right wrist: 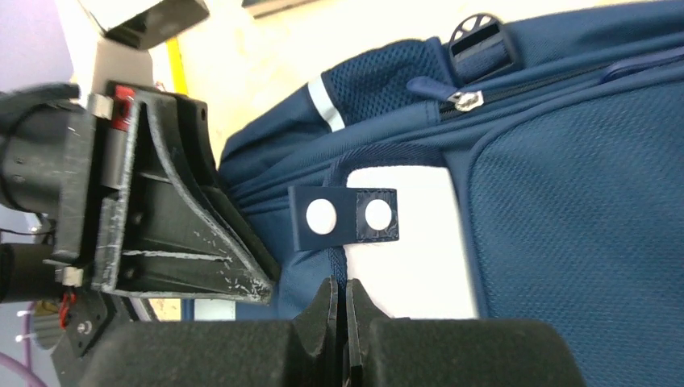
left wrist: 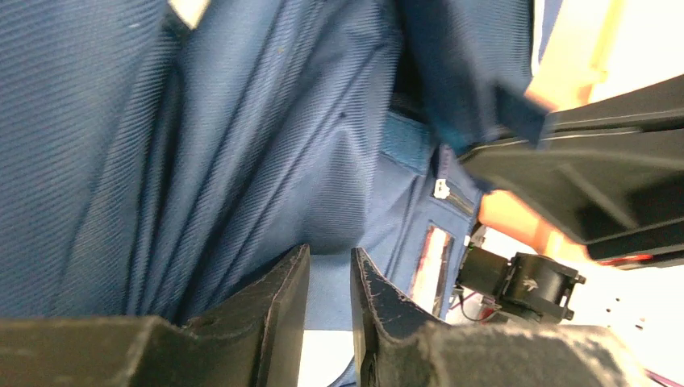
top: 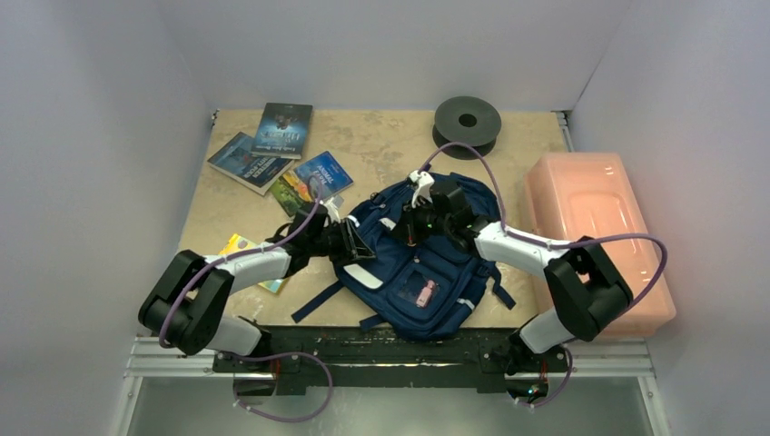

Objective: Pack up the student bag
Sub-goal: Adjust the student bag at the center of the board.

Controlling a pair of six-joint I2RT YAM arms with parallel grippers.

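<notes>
The student bag (top: 399,304), a navy blue fabric backpack with pale trim, lies flat directly beneath both tools. Its top end points away from the arm bases.

The right gripper (right wrist: 339,284) is closed tight. A thin navy cord (right wrist: 335,260) runs down from a navy tab with two white snap buttons (right wrist: 344,218) and disappears between the fingertips. It appears pinched there, probably so the bag's upper layer can be lifted or steadied.

The left gripper (left wrist: 331,256) stands just beside the right one, on the bag's left flank. Its jaws are a narrow slit apart, with a bulging fold of fabric right at their tips. Whether they nip that fold cannot be told.

Judging by this pairing, the two tools are placed to pull the bag's mouth apart. The glossy paperback books (top: 272,150), lying well beyond the left gripper, could then go in.

Only the overhead view shows the books and the whole bag. Only the right wrist view shows the cord entering the jaws, and a silver zip pull (right wrist: 466,100) beyond them. The left wrist view alone shows the slit between its own jaws.
</notes>
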